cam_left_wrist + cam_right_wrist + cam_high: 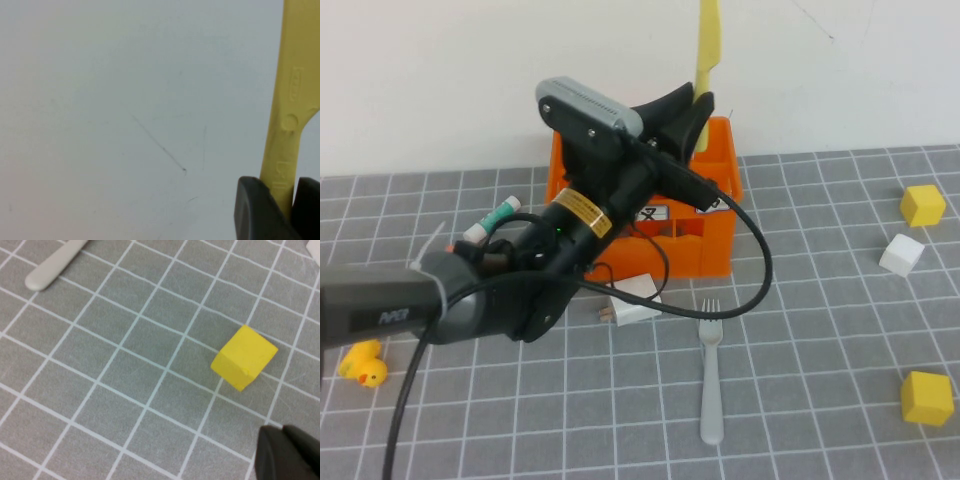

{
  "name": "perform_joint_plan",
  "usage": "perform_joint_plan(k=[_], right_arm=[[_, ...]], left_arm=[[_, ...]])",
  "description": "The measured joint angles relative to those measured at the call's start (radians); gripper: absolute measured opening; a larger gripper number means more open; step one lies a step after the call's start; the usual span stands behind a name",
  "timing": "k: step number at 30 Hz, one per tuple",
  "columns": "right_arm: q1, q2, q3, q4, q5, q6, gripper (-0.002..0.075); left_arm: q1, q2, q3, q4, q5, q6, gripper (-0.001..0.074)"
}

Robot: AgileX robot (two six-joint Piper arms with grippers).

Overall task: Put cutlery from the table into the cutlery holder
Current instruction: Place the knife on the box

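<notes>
The orange cutlery holder (705, 215) sat just beneath the left pincer (700, 105), which was clamped on the yellow knife (706, 45), upright and not yet dropped in. The grey fork (711, 370) lay untouched on the bench (820, 350), nearer the robot. The right pincer (290, 452), closed and empty, hovered beside a yellow cube (243, 357).

Knife (707, 45) pale yellow. Crate (715, 225) bright orange, white labels with black marks. Fork (711, 375) grey. Table (800, 400) grey, lighter grid lines. Cubes: yellow (923, 204), white (901, 254), yellow (927, 397). Duck (362, 364) yellow.
</notes>
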Motion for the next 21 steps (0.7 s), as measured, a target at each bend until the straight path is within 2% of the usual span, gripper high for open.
perform_joint_plan(k=[21], right_arm=[[0.000, 0.000, 0.000, 0.000, -0.002, 0.000, -0.0003]], left_arm=[[-0.005, 0.118, -0.021, -0.083, -0.002, -0.016, 0.0130]])
